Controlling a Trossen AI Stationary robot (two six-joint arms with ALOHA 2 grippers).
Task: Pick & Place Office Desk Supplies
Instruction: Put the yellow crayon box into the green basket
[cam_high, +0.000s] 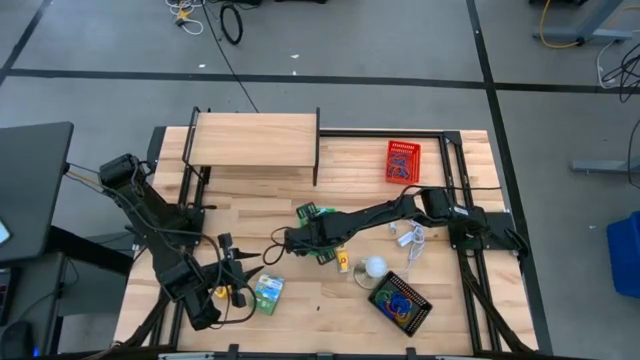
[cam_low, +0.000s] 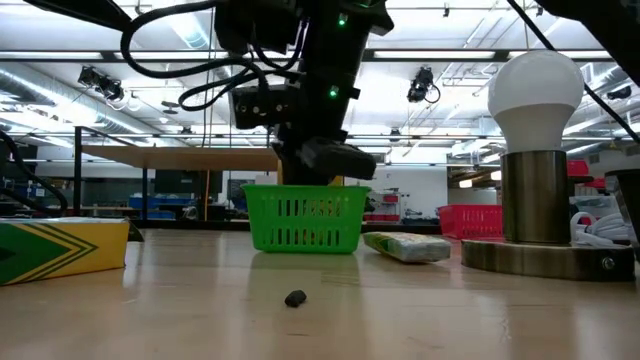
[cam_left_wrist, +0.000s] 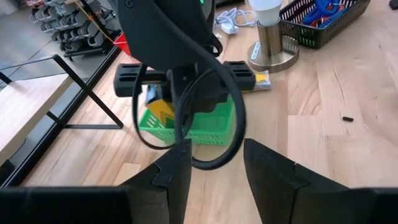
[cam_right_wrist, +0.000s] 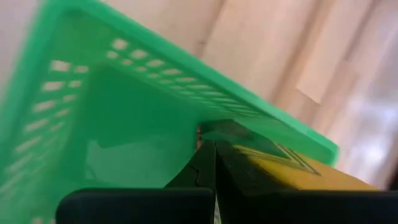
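- The yellow-and-green printed packet (cam_right_wrist: 292, 171) lies inside the green mesh basket (cam_right_wrist: 124, 99), its corner just beside the right claw (cam_right_wrist: 214, 165), whose two dark fingers are pressed together with no gap between them; the right wrist view does not show them holding anything.
- The right claw (cam_high: 300, 238) reaches from the right side of the desk (cam_high: 330, 300) to its middle and hangs directly over the green basket (cam_high: 318, 214).
- In the left wrist view the same packet (cam_left_wrist: 160, 111) shows as a yellow patch in the basket (cam_left_wrist: 205, 124), partly hidden by the right arm's body and a looped black cable (cam_left_wrist: 186, 124).
- A second green packet (cam_high: 268, 291) lies flat on the desk near the front edge, just beside the left claw (cam_high: 240, 282).
- The left claw (cam_left_wrist: 214, 171) hovers well above the desk, its fingers parted with bare wood between them and nothing in its hold.
- Another packet (cam_low: 407, 246) lies on the desk just to the side of the basket (cam_low: 303, 220) in the low view.
- A black mesh basket (cam_high: 400, 303) at the front right holds coloured loops (cam_high: 398, 299).
- A red basket (cam_high: 403, 161) stands near the back right.
- A white ball-shaped lamp (cam_high: 375, 266) on a metal base stands between the green and black baskets.
- A small dark bit (cam_low: 295, 298) lies alone on the bare wood.
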